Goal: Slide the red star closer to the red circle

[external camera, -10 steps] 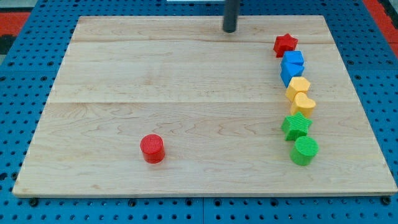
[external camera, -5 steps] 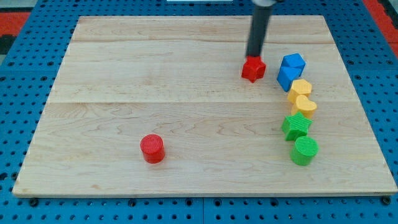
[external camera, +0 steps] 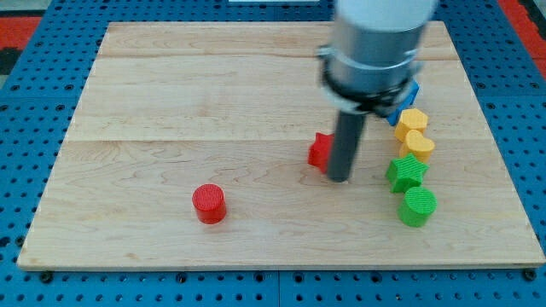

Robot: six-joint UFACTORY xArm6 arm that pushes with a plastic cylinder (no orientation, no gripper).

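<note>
The red star lies near the middle of the wooden board, partly hidden behind the rod. My tip touches the board right at the star's right side, slightly toward the view's bottom. The red circle stands at the lower left of the star, well apart from it.
A column of blocks runs down the view's right: a blue block mostly hidden by the arm, two yellow blocks, a green star and a green cylinder. The board's edge borders blue pegboard.
The tip came down from the view's top, met the red star beside the blue block and pushed it down-left toward the board's middle. The blue blocks and the yellow hexagon shifted slightly; the other blocks stayed put.
</note>
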